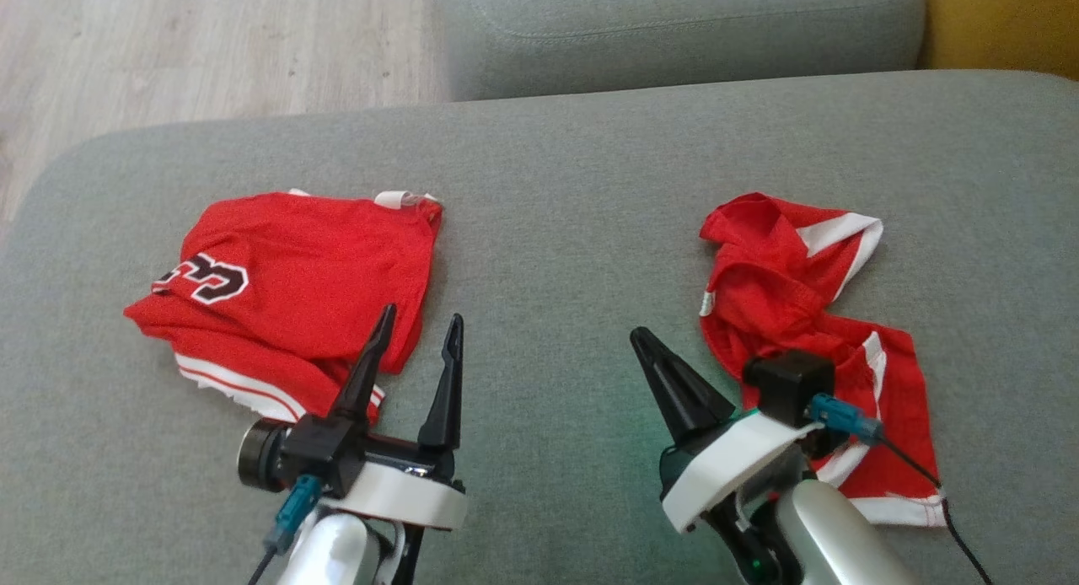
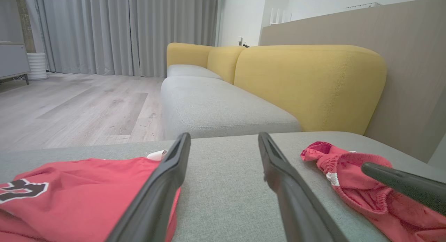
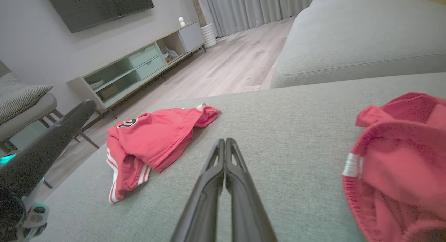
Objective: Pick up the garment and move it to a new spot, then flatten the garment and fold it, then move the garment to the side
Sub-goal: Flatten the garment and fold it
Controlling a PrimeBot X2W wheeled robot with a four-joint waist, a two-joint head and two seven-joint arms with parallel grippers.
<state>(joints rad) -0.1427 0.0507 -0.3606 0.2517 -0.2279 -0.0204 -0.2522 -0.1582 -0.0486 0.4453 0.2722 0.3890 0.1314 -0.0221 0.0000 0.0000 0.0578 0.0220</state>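
Nearest the robot, the left gripper [image 1: 421, 315] hangs low over the grey seat cushion [image 1: 573, 231] with its jaws standing wide apart and nothing between them. Its left finger crosses the near right corner of the folded red garment [image 1: 287, 281]; whether it touches the cloth I cannot tell. The right gripper [image 1: 645, 339] points across the bare cushion with its jaws pressed together on nothing, just left of the crumpled red garment [image 1: 784, 290]. That garment lies bunched on the right of the cushion, with white trim showing along its edges. The folded one lies on the left with black-and-white lettering uppermost and a striped hem toward the robot. The two are well apart, with bare grey fabric between them. Beyond the cushion's far edge sits a second grey cushion [image 1: 674, 29], backed by a yellow backrest [image 2: 306, 85]. To the left runs a pale wooden floor [image 1: 211, 45], with grey curtains [image 2: 122, 29] farthest off.
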